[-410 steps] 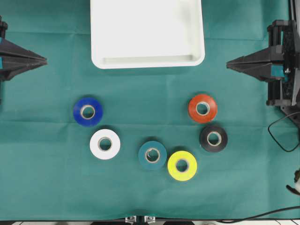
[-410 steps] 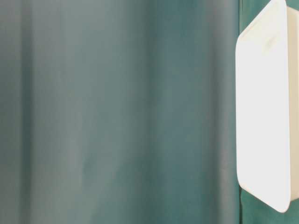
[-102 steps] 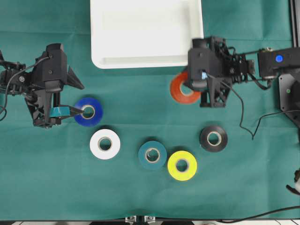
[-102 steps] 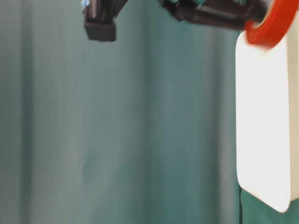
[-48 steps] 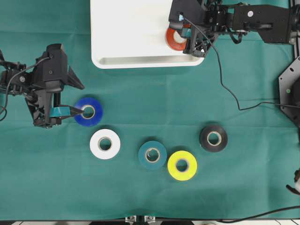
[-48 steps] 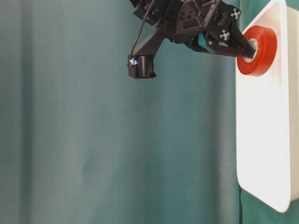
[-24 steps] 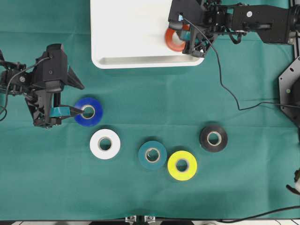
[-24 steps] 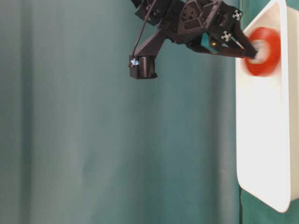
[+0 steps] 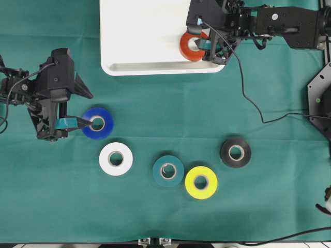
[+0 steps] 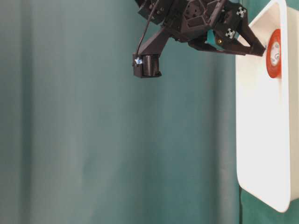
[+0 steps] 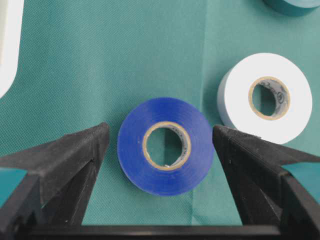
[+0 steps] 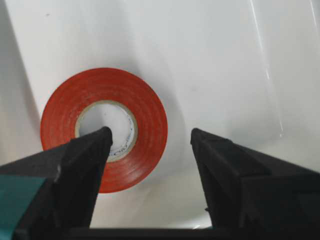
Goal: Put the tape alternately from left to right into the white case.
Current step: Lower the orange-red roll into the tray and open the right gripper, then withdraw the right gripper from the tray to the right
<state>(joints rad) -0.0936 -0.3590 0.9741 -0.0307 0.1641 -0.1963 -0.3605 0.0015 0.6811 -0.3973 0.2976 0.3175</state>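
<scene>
One camera hangs straight above the table [image 9: 269, 206], looking down on the whole green cloth, both arms and the white case [image 9: 134, 31] at the far edge. A second sits low at table height, turned sideways, close to the cloth, catching only one end of the white case and the right hand [image 10: 254, 46] over it. Each wrist camera peers along its own fingers, very near: the left at the blue roll [image 11: 165, 146], the right at the red-orange roll [image 12: 104, 129], which the overhead and low views also show.

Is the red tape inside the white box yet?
Yes. The red-orange roll lies flat inside the white case, and the right gripper above it is open.
</scene>
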